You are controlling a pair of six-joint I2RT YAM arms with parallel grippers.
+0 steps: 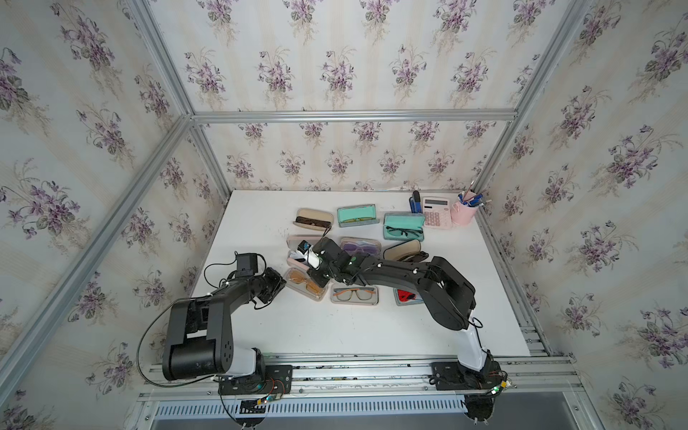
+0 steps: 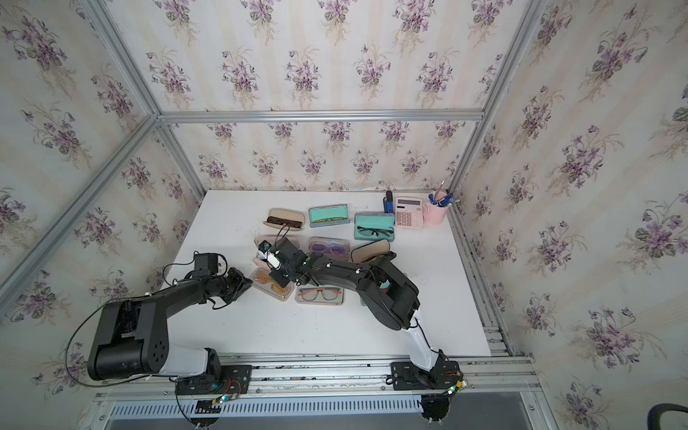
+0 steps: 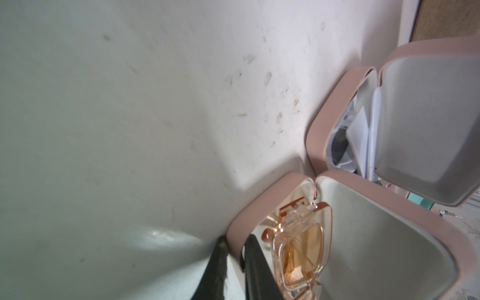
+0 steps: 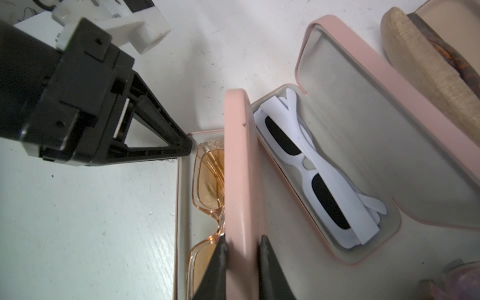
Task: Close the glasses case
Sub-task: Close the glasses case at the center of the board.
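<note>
A pale-pink, matte, round-cornered hard-shell glasses case (image 3: 249, 207) is seen on the white painted bench (image 1: 335, 327). It is placed approx midway btwn the far and near edges, nearer the left edge than the right. Its smooth grey-lined base is filled w/ translucent amber, square-framed plastic glasses (image 4: 207, 176). The case's pink lid (image 4: 237, 168) is raised, not shut, and is seen edge-on from the right wrist. The lid's edge is pinched btwn the black tapered fingers of the R gripper (image 4: 242, 240). The base rim at one end is pinched by the L gripper (image 3: 236, 237), jaws nearly together. Just beside it a second pink case (image 4: 389, 80) is laid open w/ glossy white, dark-lensed sunglasses (image 4: 306, 166) inside. A tan woven-fabric case (image 4: 428, 78) is seen next to that. The bench surface is scuffed and smudged.
</note>
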